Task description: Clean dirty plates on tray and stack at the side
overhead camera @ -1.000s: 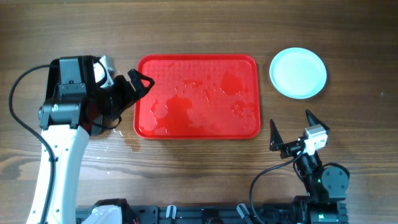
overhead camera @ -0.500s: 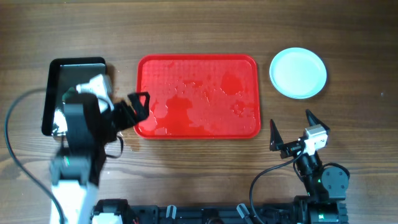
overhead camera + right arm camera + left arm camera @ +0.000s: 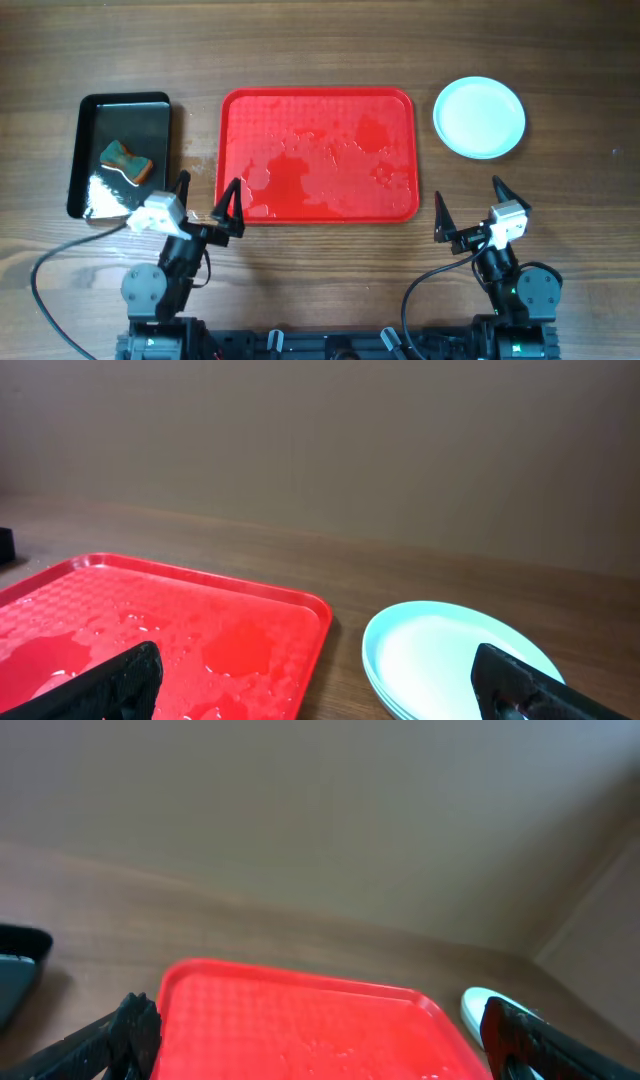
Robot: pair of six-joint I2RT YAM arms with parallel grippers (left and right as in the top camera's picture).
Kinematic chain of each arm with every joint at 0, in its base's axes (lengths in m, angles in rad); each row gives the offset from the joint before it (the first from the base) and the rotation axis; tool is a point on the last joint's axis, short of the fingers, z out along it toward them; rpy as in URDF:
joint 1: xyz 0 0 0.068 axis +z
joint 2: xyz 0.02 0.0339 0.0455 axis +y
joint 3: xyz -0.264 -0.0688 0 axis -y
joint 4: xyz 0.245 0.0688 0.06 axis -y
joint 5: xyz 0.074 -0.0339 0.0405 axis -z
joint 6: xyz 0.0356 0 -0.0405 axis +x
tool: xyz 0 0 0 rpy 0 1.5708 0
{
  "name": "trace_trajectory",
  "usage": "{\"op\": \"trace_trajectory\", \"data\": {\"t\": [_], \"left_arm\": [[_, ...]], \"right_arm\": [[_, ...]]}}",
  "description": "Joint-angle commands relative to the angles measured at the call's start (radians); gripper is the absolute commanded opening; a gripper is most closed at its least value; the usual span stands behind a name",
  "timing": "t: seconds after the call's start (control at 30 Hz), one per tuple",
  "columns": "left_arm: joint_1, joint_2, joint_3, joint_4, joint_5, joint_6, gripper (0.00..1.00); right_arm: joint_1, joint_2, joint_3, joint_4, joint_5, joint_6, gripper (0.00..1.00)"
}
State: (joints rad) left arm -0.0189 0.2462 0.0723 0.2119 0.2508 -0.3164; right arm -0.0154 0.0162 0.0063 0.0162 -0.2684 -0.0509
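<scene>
Left wrist view: the bottom edge cuts off the tray (image 3: 300,1015). The plates (image 3: 472,1008) show only as a sliver behind a dark finger (image 3: 530,1040). The left edge cuts off the black tray (image 3: 20,975). Overhead view: the number of plates in the stack cannot be told.

The tray (image 3: 320,110) lies centrally; the plates (image 3: 479,117) (stacked) sit right of it, and a smaller tray (image 3: 125,115) holding a sponge (image 3: 126,162) sits left.
</scene>
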Motion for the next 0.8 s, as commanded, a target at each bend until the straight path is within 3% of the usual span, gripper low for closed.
{"op": "trace_trajectory", "data": {"t": [0.0, 0.27, 0.43, 0.77], "left_arm": [[-0.002, -0.061, -0.042, 0.010, -0.048, 0.074, 1.00], [0.002, -0.135, -0.067, -0.094, -0.149, 0.075, 1.00], [0.041, -0.247, -0.067, -0.292, -0.179, 0.076, 1.00], [0.043, -0.243, -0.067, -0.287, -0.158, 0.135, 1.00]], "right_arm": [[0.005, -0.013, -0.001, 0.004, 0.006, -0.009, 1.00], [0.005, -0.013, -0.001, 0.004, 0.006, -0.009, 1.00], [0.005, -0.013, -0.001, 0.004, 0.006, -0.009, 1.00], [0.005, -0.013, -0.001, 0.004, 0.006, -0.009, 1.00]]}}
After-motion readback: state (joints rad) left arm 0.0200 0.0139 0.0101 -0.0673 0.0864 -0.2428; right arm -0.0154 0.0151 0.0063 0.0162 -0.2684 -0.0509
